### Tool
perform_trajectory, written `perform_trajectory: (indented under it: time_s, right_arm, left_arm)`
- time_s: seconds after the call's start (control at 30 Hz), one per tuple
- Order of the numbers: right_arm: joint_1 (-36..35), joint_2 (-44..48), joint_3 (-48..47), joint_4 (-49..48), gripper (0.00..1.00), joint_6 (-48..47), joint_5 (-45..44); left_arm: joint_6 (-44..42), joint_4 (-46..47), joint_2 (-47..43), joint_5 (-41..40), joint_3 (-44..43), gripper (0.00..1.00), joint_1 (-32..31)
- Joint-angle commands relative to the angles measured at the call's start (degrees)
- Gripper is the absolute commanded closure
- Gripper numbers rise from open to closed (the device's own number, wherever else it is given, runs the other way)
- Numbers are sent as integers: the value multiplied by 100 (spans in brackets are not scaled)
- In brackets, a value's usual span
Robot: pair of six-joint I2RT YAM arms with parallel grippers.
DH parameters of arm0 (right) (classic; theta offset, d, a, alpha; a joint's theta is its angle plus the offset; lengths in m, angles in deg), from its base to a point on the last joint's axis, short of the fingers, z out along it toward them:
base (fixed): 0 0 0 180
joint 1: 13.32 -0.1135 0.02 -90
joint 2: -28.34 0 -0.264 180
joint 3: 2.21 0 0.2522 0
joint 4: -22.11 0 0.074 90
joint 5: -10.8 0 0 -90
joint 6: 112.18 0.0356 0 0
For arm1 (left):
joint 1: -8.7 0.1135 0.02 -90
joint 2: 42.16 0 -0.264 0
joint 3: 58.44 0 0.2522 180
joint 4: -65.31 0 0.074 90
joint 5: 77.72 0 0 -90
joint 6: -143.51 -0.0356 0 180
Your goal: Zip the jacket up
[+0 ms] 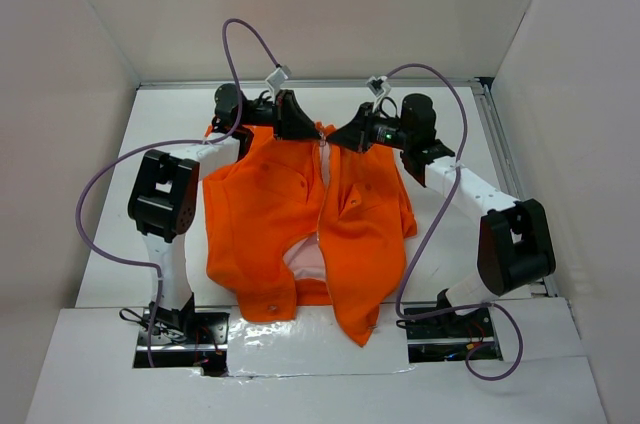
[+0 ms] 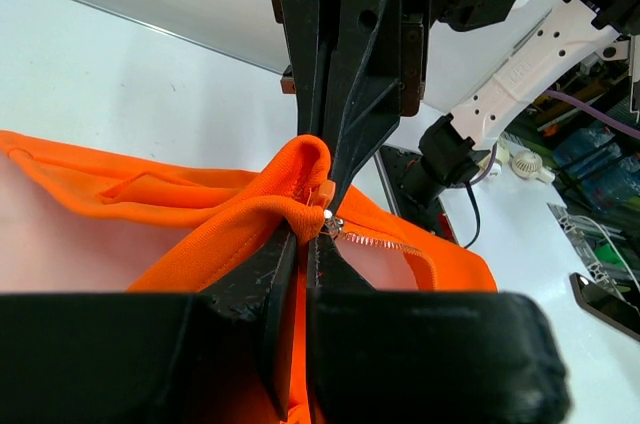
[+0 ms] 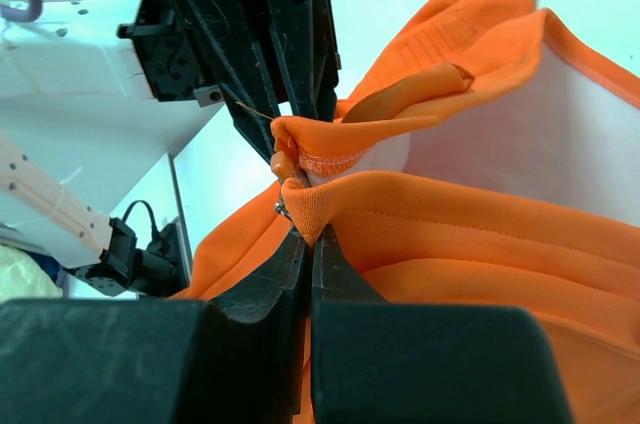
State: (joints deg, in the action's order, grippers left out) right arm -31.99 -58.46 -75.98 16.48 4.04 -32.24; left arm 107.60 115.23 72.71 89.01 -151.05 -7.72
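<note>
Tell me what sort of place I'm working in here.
Likely a robotics lab test cell: white table boxed in by plain white panels, and a cluttered workbench with cables past the jacket in the left wrist view.

The jacket (image 1: pixel 300 224) lies spread on the table (image 1: pixel 470 124) between the two arms, with its collar end at the far side and its hem toward the arm bases. Its two front panels lie side by side and part lower down. The left gripper (image 1: pixel 312 131) sits at the collar end, just left of the front opening. The right gripper (image 1: pixel 338 138) sits just right of it. They face each other, each clamped on its own panel's edge beside the zipper (image 2: pixel 375 237).
</note>
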Motion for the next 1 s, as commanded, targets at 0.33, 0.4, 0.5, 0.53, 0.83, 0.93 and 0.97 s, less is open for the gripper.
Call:
perform_trajectory:
  time_s: [0.33,0.4,0.5,0.53,0.83,0.93,0.97]
  right_arm:
    - [49,181,226,-1812,100,586,612]
    - [48,269,349,-1883,100,534,596]
    - [40,217,297,-1892,100,463,718]
    - [13,112,245,-1918,100,463,849]
    - [13,-302,-55,-1831,100,463,719]
    - [83,-363,15,-2374,100,779,727]
    - [136,-372,68,-2497,100,875,709]
  left_arm:
    - [207,513,-44,-202,54,100,-63]
    - [304,557,0,-176,-7,100,-54]
    - [401,610,35,-114,-139,100,-62]
    - [410,489,36,-114,-200,100,-54]
    - [699,766,-52,105,-184,100,-106]
    - [1025,1057,35,210,-210,100,-150]
    - [1095,1067,44,246,-245,100,-185]
